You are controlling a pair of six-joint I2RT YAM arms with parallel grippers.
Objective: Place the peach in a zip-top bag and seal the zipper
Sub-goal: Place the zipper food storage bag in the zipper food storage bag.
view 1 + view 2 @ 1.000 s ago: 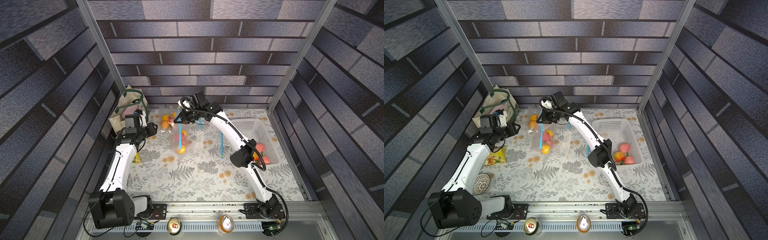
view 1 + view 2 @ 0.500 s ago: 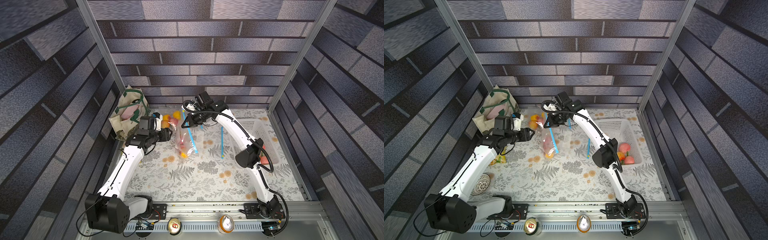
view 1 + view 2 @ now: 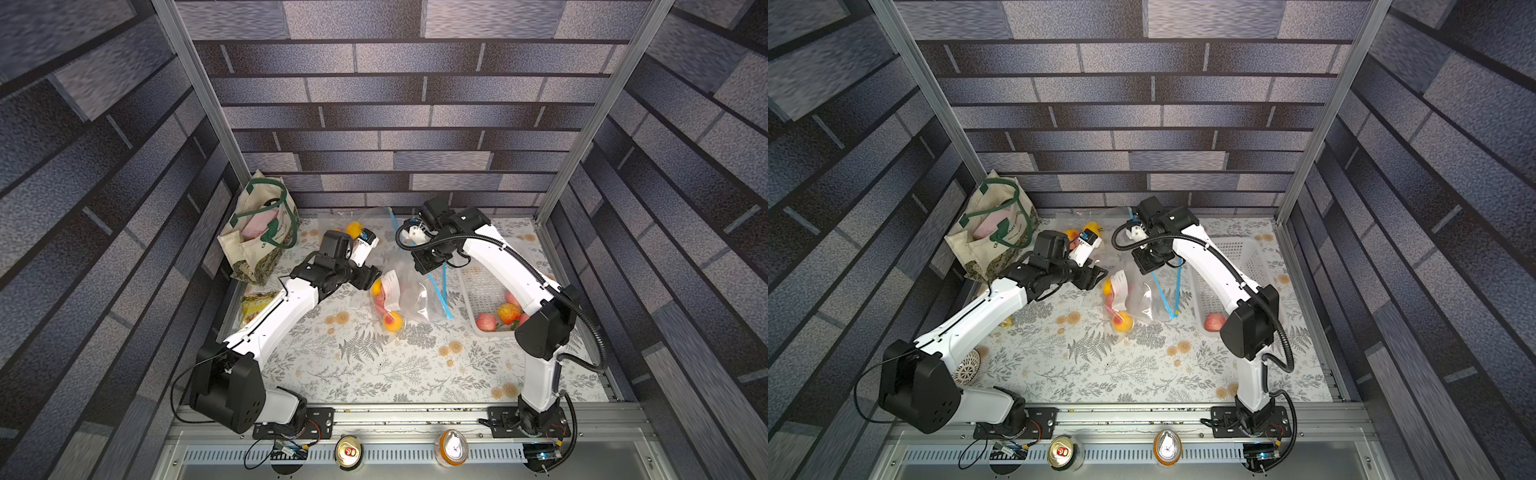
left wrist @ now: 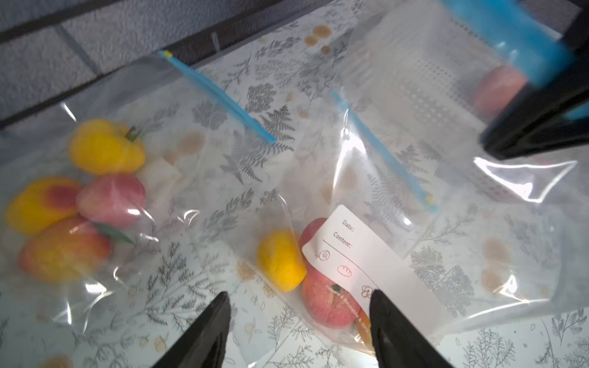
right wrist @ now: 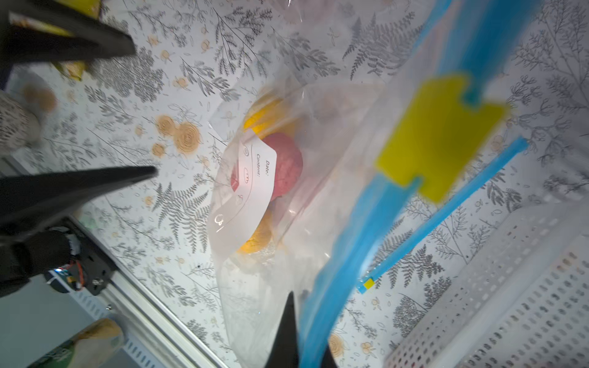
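Table [image 3: 374,365]: one, fern-print cloth, carrying all below.
Tote bag [image 3: 259,232]: one, standing in the far left corner.
Basket [image 3: 478,278]: one, white, lying along the right edge; basket peaches [image 3: 486,322], at least three, are showing at its near end.
Zip-top bags: three. Held bag [image 3: 405,299] is slanting from my right claw [image 3: 431,272] down to the cloth; back bag [image 4: 165,197] is lying by the rear wall with four fruit inside; third bag [image 5: 446,213], flat, is lying between held bag and basket.
Cans: two, left can [image 3: 349,451] and right can [image 3: 453,446], standing on the front rail.
Snack packet [image 3: 257,303]: one, lying near the tote bag.
Peach [image 4: 328,302]: sitting in the held bag's low end, beneath its white label, with three other fruit.
Right claw: pinching tight on the held bag's blue zipper strip; I cannot tell whether it is sealed.
Left claw [image 3: 1102,275]: jaws standing wide, gripping nothing, hovering just beside the held bag's fruit end.
Room: the near half of the cloth is lying open; the basket wall is standing clear of my right claw.
Change: my left claw is coming across from the tote bag and spreading its jaws; my right claw is carrying the bag's mouth toward the basket.
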